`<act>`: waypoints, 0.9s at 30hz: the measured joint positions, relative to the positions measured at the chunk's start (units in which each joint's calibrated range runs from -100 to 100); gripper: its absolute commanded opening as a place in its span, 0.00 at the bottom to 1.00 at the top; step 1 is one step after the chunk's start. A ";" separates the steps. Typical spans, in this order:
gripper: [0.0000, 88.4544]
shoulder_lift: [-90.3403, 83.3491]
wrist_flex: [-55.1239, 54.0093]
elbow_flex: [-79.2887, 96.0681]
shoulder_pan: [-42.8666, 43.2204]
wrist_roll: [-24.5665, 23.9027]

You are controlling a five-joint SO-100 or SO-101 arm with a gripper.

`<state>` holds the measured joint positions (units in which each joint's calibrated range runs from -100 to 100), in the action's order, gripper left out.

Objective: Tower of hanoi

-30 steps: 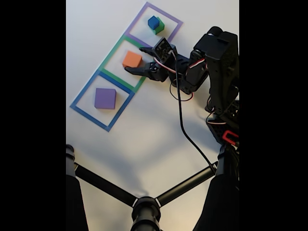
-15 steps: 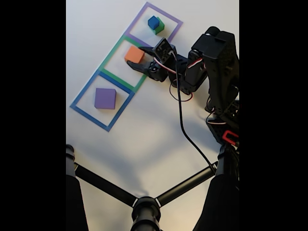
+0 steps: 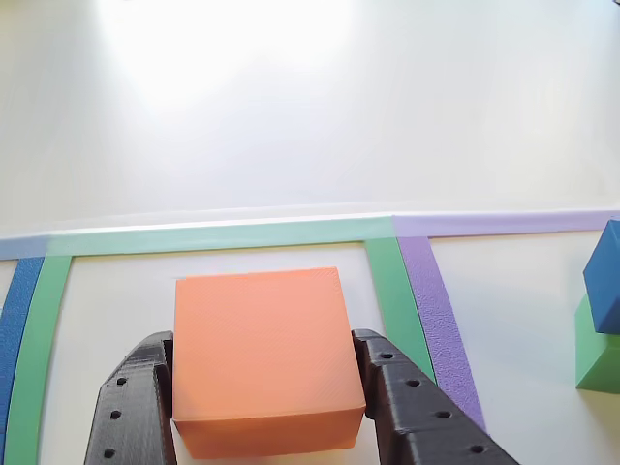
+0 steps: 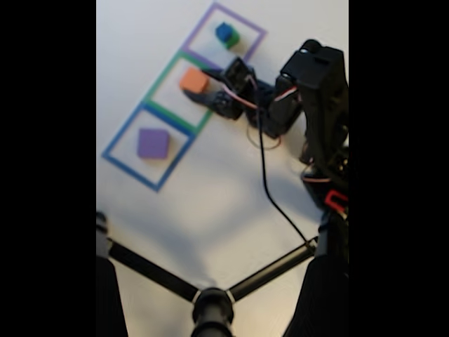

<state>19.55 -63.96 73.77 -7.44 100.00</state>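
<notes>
a: so where's the orange cube (image 3: 262,354) sitting right now?

b: it's sitting inside the green square (image 4: 175,95), the middle one of three taped squares. in the other view the gripper (image 3: 266,412) is clamped on it, one black finger (image 3: 131,407) pressing each side face, top face left bare. makes sense for a hanoi move: gripping by the sides is keeping the bottom free so it can be set flat on something.

a: is it off the table yet?

b: can't tell. the fixed view is blurry and the close view isn't showing the underside.

a: what else is around it?

b: in the purple square (image 4: 228,35) next door, a blue cube (image 3: 605,286) is sitting on top of a green cube (image 3: 596,349), so that stack is taller than the orange one. on the far side, a purple cube (image 4: 153,142) is lying alone in the blue square (image 4: 144,151).

a: room to move?

b: plenty, i'd say. the orange cube is staying clear of the green tape, nearer the strip shared with the purple square than the opposite one. beyond the squares the white table (image 3: 310,116) is wide open. i'm guessing the one thing to watch is height: going toward the purple square it'd need lifting well above the blue cube so it isn't knocking the stack over. the arm's cable (image 4: 270,189) is trailing away from the squares, not getting in the way.
</notes>
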 measured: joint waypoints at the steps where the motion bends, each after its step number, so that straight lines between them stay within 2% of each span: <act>1: 0.14 -2.19 1.91 0.60 0.30 -0.19; 10: 0.14 -31.19 30.86 1.55 4.19 0.00; 16: 0.13 -44.64 49.36 -2.58 5.69 0.00; 21: 0.13 -52.88 65.15 -9.97 7.59 0.00; 27: 0.13 -59.44 92.11 -27.00 9.99 0.00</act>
<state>-39.89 28.15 46.78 2.55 100.00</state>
